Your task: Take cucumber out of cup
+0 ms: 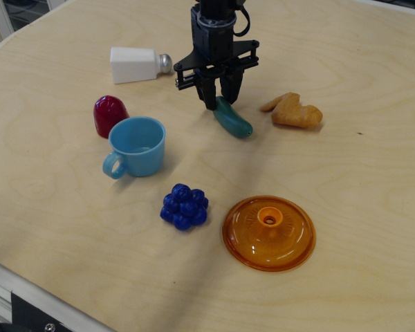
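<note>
Cucumber (pixel 233 120) lies on the wooden table (pixel 360 173), out of the light blue cup (pixel 137 146) and to its right. We see the black gripper (pixel 218 95) directly above the cucumber's upper end, jaws slightly apart around the tip. We cannot tell whether the fingers touch it. The cup stands upright.
</note>
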Available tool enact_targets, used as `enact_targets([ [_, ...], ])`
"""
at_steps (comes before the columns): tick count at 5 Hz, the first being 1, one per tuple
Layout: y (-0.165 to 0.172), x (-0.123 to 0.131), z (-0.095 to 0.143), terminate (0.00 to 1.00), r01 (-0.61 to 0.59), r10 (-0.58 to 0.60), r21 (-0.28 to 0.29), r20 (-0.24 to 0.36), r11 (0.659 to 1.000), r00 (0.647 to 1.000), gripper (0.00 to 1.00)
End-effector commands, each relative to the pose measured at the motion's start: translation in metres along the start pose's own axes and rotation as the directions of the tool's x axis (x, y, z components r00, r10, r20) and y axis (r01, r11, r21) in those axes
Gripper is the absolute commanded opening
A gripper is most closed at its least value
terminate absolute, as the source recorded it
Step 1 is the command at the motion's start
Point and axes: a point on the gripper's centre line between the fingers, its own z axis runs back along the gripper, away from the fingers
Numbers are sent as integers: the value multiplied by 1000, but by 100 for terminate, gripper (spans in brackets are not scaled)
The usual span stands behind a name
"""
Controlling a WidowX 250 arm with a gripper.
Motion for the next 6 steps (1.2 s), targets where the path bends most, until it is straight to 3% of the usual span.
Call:
enact_targets([
  [1, 1, -9, 28, 0, 1, 2, -57, 63, 998, 998, 100],
  [4, 15, -2, 83, 0, -66, 78, -81, 156, 995, 985, 100],
  [5, 15, -2, 83, 0, -66, 78, -81, 156, 995, 985, 100],
  [6, 15, -2, 83, 100, -66, 78, -81, 156, 995, 985, 100],
])
